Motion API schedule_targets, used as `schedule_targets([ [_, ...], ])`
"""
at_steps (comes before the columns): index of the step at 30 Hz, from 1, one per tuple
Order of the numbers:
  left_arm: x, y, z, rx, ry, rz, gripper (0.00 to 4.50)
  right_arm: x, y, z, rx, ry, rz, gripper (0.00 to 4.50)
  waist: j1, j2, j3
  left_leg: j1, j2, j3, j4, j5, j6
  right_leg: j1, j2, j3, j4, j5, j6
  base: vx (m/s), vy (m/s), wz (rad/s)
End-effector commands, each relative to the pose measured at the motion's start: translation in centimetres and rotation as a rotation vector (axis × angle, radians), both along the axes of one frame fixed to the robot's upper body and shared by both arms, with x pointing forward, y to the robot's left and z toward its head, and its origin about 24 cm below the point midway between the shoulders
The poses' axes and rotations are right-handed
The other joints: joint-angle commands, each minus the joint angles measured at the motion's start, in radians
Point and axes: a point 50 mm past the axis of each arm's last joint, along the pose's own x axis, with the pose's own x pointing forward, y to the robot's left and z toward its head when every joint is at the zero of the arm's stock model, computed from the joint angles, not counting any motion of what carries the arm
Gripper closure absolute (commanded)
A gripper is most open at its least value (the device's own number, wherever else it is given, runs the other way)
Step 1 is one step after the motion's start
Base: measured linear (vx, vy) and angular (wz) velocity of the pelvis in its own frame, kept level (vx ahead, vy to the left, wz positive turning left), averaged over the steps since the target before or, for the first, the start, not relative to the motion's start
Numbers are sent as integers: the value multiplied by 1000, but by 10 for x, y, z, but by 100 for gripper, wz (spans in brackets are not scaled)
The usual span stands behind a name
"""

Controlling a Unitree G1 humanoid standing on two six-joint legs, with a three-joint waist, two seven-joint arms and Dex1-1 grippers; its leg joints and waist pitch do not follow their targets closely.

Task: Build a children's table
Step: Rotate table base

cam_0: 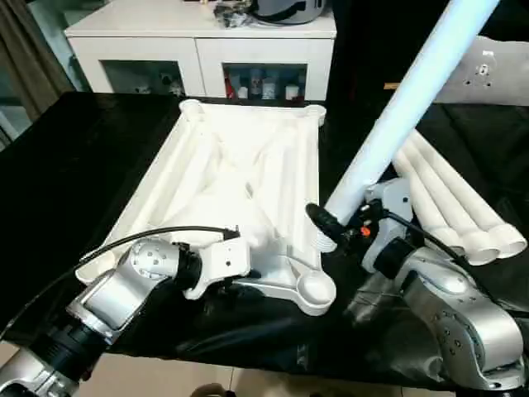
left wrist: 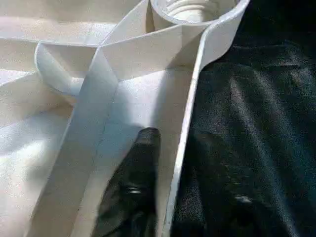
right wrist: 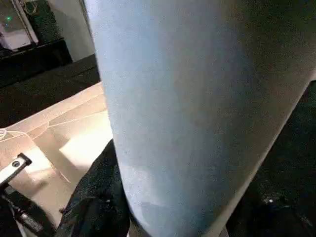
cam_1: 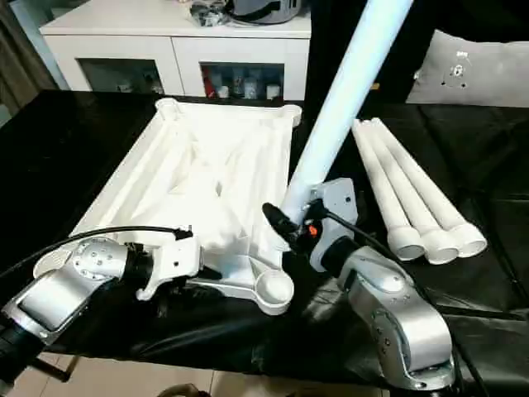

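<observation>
The children's table top lies upside down on the black mat, ribs up, with round sockets at its corners. My left gripper is at its near edge, astride the rim: one black finger is inside the wall with a small gap to it, and the other is outside over the mat. My right gripper is shut on a white leg that slants up to the right. The leg's threaded end hangs just above the near right corner socket. Three more legs lie side by side on the mat to the right.
A white cabinet stands behind the bench, with a dark helmet-like object on top. A pale cushion sits at the far right. The mat's front edge runs just below my forearms, with floor beyond it.
</observation>
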Motion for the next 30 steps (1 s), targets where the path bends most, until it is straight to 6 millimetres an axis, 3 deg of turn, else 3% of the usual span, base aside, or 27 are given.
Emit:
schedule_targets([
  [1,2,3,2,-12,-3,23,347,-1,6,5,-3,-15,38,257,-1,0,-58,2,46,-18,-84,-209,-7,47,-95,61,-98,-369,-89,0,0,0],
  [3,2,3,1,-13,0,23,378,-1,6,5,-5,-13,42,257,0,0,-58,2,47,-19,-85,-207,-6,47,-95,62,-98,-369,-87,0,0,0],
  [11,0,6,-11,59,25,27,427,2,9,3,-19,-8,24,257,-2,1,-57,2,46,-19,-86,-209,-7,46,-96,62,-100,-384,-78,0,0,0],
  [15,7,9,-10,46,38,128,445,3,10,5,-42,-47,22,257,-2,0,-57,1,45,-19,-85,-213,-9,48,-98,63,-99,-391,-82,0,0,0],
  [21,13,11,-5,-14,-1,321,450,2,15,6,-62,-31,92,257,-13,-7,-55,-4,42,-20,-82,-198,3,53,-97,59,-101,-426,-72,0,0,0],
  [23,12,11,-3,-48,-19,403,450,4,16,7,-44,-18,128,257,-20,-28,-57,-9,40,-16,-78,-176,17,55,-97,58,-103,-430,-68,0,0,0],
  [24,12,10,-2,-53,-24,414,450,5,16,7,-39,-14,133,257,-18,-19,-57,-9,41,-19,-79,-162,21,52,-95,58,-103,-418,-67,0,0,0],
  [25,11,9,0,-60,-32,405,450,7,15,7,-38,-13,136,257,-21,-31,-57,-9,41,-17,-79,-161,24,51,-93,57,-103,-411,-67,0,0,0],
  [30,8,3,2,-80,-57,307,450,20,15,5,-46,-31,142,257,-10,-32,-59,-1,47,-15,-80,-147,32,45,-95,59,-96,-345,-103,0,0,0],
])
